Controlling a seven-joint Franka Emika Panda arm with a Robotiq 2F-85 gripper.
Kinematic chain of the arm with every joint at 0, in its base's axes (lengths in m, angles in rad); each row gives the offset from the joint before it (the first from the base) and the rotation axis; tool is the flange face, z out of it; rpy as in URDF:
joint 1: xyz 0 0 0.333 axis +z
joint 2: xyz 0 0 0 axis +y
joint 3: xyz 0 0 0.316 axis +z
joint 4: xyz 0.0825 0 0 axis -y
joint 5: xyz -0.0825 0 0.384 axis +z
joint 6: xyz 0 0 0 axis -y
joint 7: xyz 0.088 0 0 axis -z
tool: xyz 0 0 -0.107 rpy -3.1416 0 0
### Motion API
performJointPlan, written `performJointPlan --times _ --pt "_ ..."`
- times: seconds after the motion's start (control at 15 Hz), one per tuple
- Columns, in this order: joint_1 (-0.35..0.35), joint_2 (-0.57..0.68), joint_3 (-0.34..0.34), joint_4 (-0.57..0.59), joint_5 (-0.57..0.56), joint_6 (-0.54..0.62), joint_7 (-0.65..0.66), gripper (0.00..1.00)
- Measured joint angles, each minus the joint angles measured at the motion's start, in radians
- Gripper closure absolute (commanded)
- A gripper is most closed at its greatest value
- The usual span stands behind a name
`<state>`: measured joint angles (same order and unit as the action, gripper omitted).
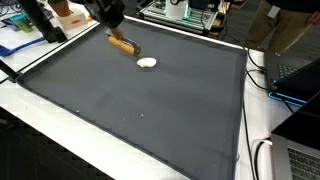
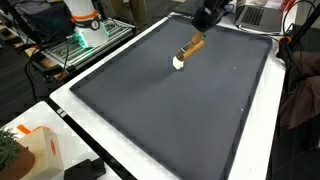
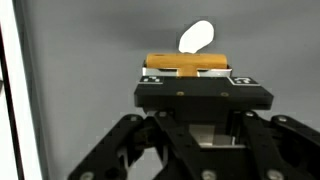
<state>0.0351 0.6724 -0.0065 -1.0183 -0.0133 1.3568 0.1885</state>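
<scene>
My gripper (image 3: 185, 76) is shut on a brown wooden tool (image 3: 185, 64), which lies crosswise between the fingers in the wrist view. In both exterior views the gripper (image 1: 113, 31) (image 2: 201, 30) reaches down at the far end of a dark grey mat (image 1: 140, 110) (image 2: 180, 110), with the tool (image 1: 122, 44) (image 2: 192, 46) low over the mat. A small white oval piece (image 1: 148, 63) (image 2: 179, 61) (image 3: 197, 37) rests on the mat just beyond the tool. I cannot tell whether the tool touches it.
A white table border (image 1: 60, 135) frames the mat. Cables (image 1: 262, 75) and a laptop (image 1: 300, 160) sit along one side. An orange and white box (image 2: 40, 150), a plant (image 2: 8, 150) and a rack with green lights (image 2: 85, 35) stand beyond the mat's other sides.
</scene>
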Motion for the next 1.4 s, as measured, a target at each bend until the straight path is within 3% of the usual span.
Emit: performJointPlan --times 0.8,1.4 --pt "0.001 0.171 0.001 0.215 0.001 -0.032 -0.005 0.77" --pt "0.015 0.255 0.001 0.312 -0.002 -0.137 -0.005 0.77"
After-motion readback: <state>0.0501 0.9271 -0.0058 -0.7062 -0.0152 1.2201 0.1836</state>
